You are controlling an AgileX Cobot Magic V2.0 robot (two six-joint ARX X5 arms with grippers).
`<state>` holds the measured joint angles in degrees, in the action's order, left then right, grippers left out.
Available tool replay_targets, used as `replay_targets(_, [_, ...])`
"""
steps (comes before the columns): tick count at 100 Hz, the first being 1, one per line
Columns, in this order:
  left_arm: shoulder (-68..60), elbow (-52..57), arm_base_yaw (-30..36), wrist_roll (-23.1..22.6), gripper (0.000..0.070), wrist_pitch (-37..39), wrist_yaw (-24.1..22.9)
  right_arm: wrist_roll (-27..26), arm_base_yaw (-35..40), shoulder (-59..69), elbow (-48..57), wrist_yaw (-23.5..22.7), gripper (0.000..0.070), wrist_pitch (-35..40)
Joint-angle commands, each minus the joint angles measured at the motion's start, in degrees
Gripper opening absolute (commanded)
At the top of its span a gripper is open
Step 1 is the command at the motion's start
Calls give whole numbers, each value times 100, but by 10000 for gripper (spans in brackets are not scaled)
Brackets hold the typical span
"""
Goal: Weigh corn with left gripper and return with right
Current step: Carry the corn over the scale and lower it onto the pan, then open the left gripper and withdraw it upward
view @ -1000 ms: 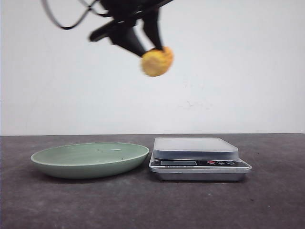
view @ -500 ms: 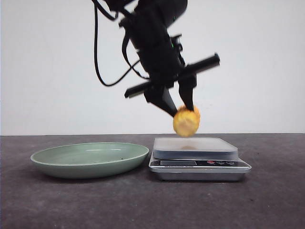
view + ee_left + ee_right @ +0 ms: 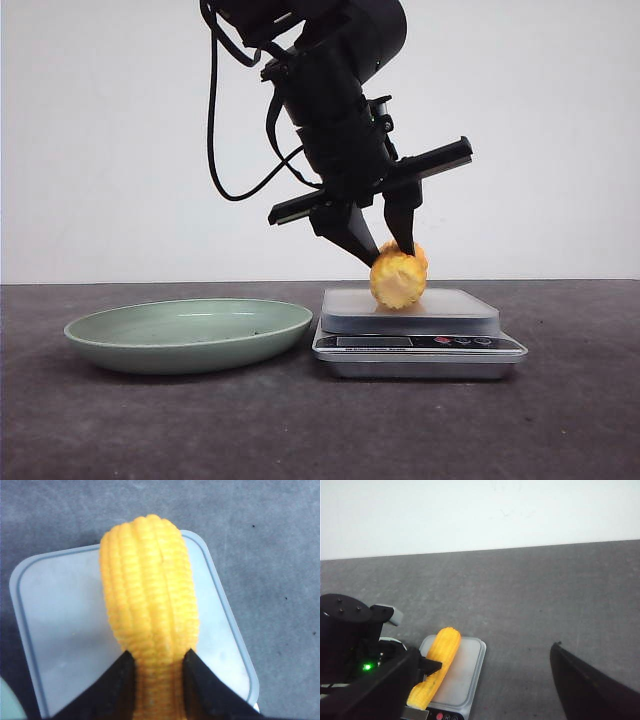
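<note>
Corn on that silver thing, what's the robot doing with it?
The robot's left gripper is putting a piece of corn on a kitchen scale to weigh it. The corn is down on the scale's grey tray, and the black fingers are pinching it around the middle, so it has not been let go yet. A green plate sits beside the scale with nothing in it. The right gripper hangs off to the side, open and holding nothing.
</note>
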<state>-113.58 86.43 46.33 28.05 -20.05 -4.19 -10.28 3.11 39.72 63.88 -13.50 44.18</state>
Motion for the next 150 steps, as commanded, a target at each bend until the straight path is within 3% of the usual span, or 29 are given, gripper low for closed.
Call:
replay_targets(1, [-170,149,92,-70,370,48,11,66,17,22,116,0,535,-35])
replay_targets(19, [-170,151,96,-105,399,57,13,68,17,24,116,0,535,-42])
replay_targets(33, [-98,219,101,-173,483,11,15,68,17,24,116,0,535,-39])
replay_targets(43, [142,251,101,-245,486,37,11,68,17,24,116,0,535,-37])
replay_targets(71, [1886,308,94,-1110,479,-168,-90,63,17,24,116,-7,535,-50])
replay_targets(94, [3886,308,-52,-1961,479,-1244,-1084,66,20,24,116,-28,535,98])
replay_targets(120, [5595,308,-901,-2035,479,-3001,-1860,68,122,118,116,-223,535,-22])
replay_targets(138, [6636,291,-1309,-1954,479,-3773,-2063,63,509,411,116,-216,537,-177])
replay_targets(150, [7324,286,-1335,-1666,476,-4179,-2092,24,815,704,116,-138,553,-326])
